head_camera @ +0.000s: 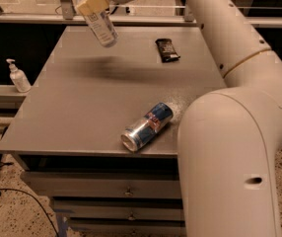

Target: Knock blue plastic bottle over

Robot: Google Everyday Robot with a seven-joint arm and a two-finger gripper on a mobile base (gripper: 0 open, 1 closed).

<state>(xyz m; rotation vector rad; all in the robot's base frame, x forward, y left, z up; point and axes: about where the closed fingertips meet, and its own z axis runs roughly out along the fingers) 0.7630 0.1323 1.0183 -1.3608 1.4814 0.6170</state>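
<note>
A pump bottle (17, 76) stands on a ledge left of the bench (77, 112). Over the bench's far left corner, the hand (94, 3) is clamped on the top of the tilted water bottle (103, 27). A can (147, 126) lies sideways near the front edge. A dark wrapper (167, 50) lies farther back.

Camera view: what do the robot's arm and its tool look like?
The arm is cream-white, with thick rounded segments, one thin tan seam and a few small dark holes. No cables show. The tool, at the upper left over the far side of the table, ends in a pale yellow block.
</note>
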